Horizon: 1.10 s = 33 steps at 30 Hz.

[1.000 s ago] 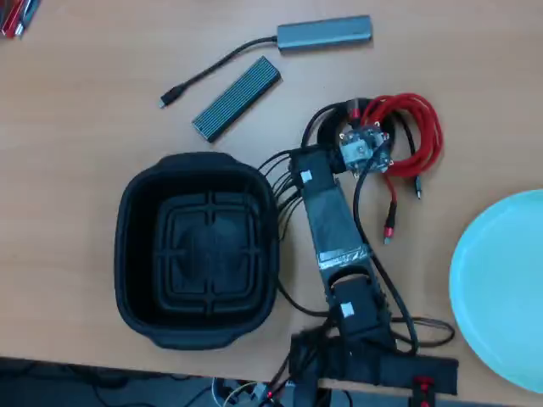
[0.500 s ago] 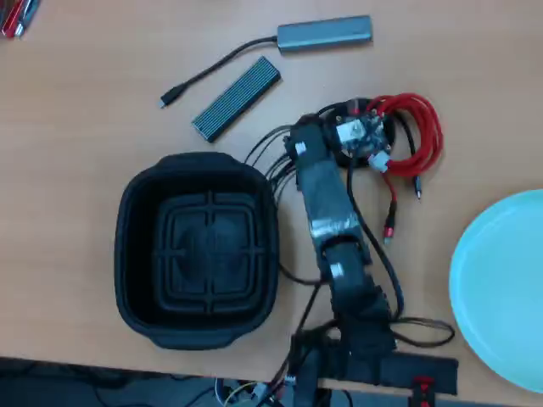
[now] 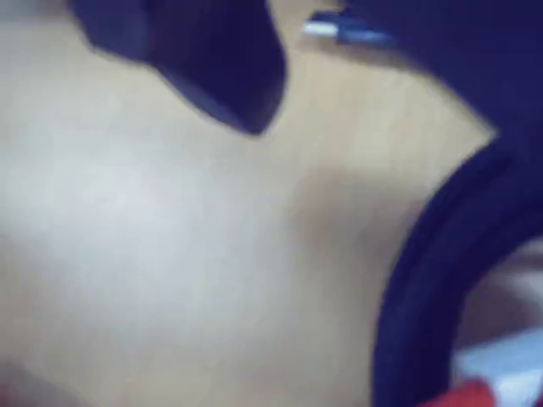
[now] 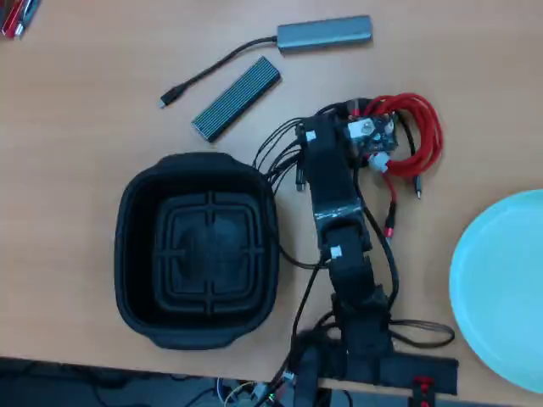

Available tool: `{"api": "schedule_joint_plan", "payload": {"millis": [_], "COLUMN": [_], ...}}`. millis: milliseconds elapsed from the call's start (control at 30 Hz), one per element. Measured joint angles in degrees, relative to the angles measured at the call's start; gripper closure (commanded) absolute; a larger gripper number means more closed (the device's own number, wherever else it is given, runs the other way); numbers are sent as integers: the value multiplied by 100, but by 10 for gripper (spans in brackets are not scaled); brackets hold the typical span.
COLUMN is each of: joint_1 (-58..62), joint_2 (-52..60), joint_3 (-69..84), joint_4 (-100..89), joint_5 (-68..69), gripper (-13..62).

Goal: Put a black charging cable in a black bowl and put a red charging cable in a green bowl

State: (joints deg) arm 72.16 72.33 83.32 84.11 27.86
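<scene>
The black bowl (image 4: 199,250) sits at the left of the overhead view, with nothing in it. The green bowl (image 4: 501,288) lies at the right edge, also with nothing in it. The red charging cable (image 4: 420,127) is coiled on the table right of centre. Only an arc of the black charging cable (image 4: 331,110) shows beside it; the arm hides the rest. My gripper (image 4: 366,134) hangs over where the two coils meet, its fingers hidden under the wrist. The blurred wrist view shows one dark fingertip (image 3: 246,93), a dark curved cord (image 3: 424,280) and a bit of red (image 3: 465,395).
A grey hub (image 4: 325,32) with its fixed black lead (image 4: 212,72) and a ribbed grey block (image 4: 237,97) lie at the back of the wooden table (image 4: 76,127). The arm's own wires (image 4: 280,161) trail between the black bowl and the arm.
The gripper stayed over the cable coils, with only small shifts in place. Both cables and both bowls stayed in place.
</scene>
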Motion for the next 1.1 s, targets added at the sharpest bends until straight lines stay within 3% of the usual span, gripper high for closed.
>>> {"api": "schedule_joint_plan", "payload": {"millis": [500,667,933,1100], "joint_1": [-79,-88,-88,-105], "joint_2": [-677,-677,-677,-686], "joint_3": [0,-9,-158,-123], "joint_4": [26,26,35,158], "joint_5": [35,44,35,18], "gripper": [-54,123,590,554]}}
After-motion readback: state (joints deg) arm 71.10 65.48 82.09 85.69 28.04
